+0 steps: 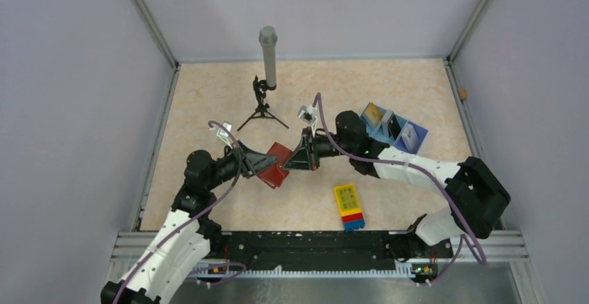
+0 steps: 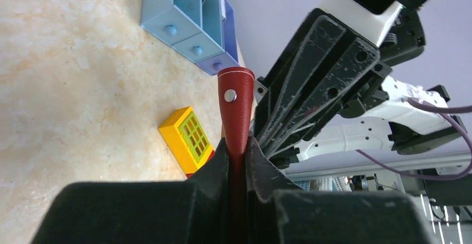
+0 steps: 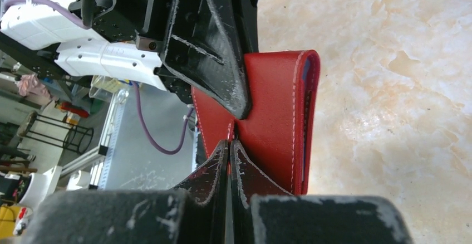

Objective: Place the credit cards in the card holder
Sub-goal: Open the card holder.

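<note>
**Card holder pinched from both sides: slip and clash risk**

The card holder (image 1: 279, 166) is just to the 9 o'clock side of the desk (image 1: 208, 96) centre, folded shut between the two arms. The left fingers (image 2: 216, 169) are clamped on its body, away from the snap tab. The right fingers (image 3: 210, 171) look pinched at the snap tab, by the tips only.

Risks:
- The shallow tip grip could slip when the arms pull apart, so the holder drops or fails to open.
- The two sets of fingers nearly touch, so a small misalignment could make them collide.
- The credit cards (image 1: 375, 114) seem to sit in the blue tray (image 2: 161, 4) at 2 o'clock, and neither arm is free to fetch them.
</note>
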